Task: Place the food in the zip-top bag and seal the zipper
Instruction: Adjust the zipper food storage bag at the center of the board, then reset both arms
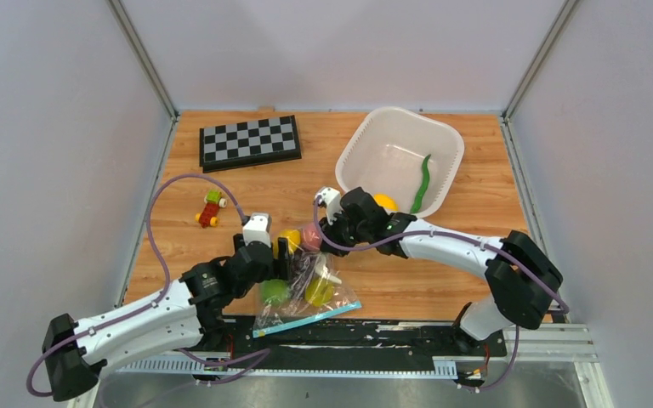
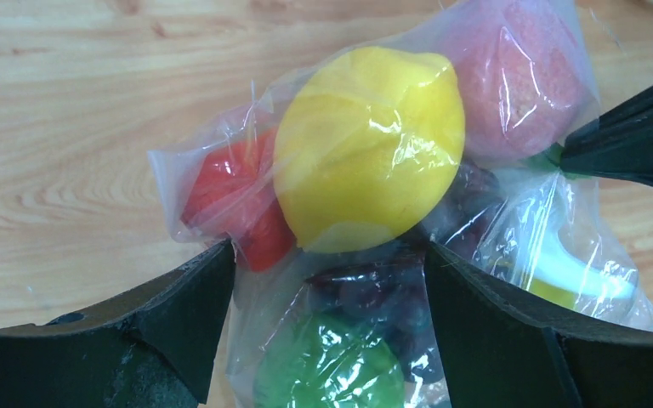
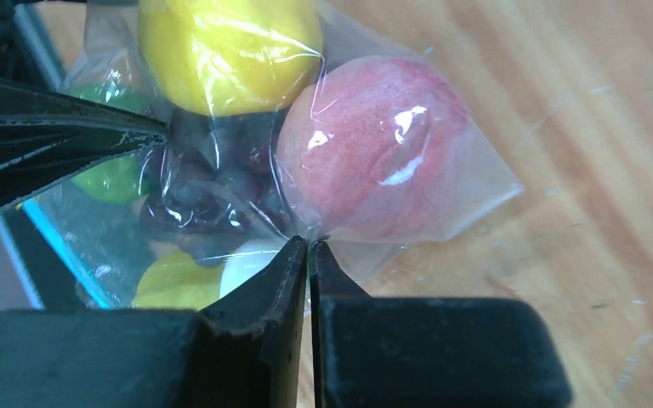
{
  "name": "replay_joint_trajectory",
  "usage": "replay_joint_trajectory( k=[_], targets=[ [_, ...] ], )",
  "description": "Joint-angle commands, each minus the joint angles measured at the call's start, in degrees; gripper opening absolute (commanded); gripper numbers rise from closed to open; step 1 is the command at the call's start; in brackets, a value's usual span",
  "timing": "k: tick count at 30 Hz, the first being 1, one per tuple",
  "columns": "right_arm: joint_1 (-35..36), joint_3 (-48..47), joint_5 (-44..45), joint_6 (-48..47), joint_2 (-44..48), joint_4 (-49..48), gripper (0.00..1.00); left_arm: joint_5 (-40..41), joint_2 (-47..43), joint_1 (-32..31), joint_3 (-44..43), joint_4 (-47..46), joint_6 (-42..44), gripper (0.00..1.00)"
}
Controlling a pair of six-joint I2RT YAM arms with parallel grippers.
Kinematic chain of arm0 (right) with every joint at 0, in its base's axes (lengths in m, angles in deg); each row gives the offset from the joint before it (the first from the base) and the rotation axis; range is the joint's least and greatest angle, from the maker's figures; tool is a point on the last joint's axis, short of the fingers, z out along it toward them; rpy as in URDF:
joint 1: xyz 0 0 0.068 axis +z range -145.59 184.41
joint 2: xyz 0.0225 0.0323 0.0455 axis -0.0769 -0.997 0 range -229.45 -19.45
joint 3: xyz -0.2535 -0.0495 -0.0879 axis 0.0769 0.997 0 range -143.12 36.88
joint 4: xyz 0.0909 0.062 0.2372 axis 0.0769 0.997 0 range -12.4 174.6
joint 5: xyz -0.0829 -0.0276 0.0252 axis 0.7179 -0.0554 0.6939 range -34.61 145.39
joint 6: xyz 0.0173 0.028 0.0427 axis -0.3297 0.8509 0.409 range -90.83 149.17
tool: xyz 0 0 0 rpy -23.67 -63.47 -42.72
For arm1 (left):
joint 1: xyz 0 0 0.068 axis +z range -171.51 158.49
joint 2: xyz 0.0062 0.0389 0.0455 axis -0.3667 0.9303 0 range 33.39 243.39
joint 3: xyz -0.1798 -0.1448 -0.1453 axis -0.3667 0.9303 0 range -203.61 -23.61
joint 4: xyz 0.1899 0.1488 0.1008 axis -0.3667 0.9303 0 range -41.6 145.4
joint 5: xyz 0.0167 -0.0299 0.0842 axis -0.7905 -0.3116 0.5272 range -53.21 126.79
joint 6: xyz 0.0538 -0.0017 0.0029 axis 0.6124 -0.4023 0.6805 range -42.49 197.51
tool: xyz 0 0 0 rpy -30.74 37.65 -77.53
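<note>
Now bag (image 1: 304,289): zipper (image 1: 306,320) edge at near table (image 1: 178,170) edge, strip running left-right; right tool (image 3: 309,246) pinching bag film; left tool (image 2: 327,255) wide, straddling lemon (image 2: 366,144).

Green chili (image 1: 423,183) lies in white basket (image 1: 366,157) — apart from the zip-top bag (image 1: 291,316).

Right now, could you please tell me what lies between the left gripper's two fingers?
In the left wrist view, the zip-top bag lies there, holding purple grapes and a green fruit.

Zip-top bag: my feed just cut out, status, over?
Left gripper open, straddling zip-top bag. Right gripper shut on its film by the peach. Green chili in basket, unbagged.
</note>
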State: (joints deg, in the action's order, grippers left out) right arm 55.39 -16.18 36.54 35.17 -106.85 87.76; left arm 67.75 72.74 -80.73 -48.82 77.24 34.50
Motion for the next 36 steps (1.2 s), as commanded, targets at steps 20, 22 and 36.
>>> replay_joint_trajectory(
  k=[20,22,36],
  targets=[
    [-5.77,7.45,5.21,1.72,25.08,-10.64,0.59,-7.30,2.12,10.38,-15.64,-3.48,12.74,1.00],
    [-5.72,6.79,9.00,1.33,27.74,-6.37,0.61,-4.67,1.59,10.43,-16.91,-1.94,13.74,1.00],
    [-21.36,1.71,29.12,10.26,40.24,7.81,1.00,0.22,3.64,16.56,-26.94,0.71,25.94,1.00]
  ],
)
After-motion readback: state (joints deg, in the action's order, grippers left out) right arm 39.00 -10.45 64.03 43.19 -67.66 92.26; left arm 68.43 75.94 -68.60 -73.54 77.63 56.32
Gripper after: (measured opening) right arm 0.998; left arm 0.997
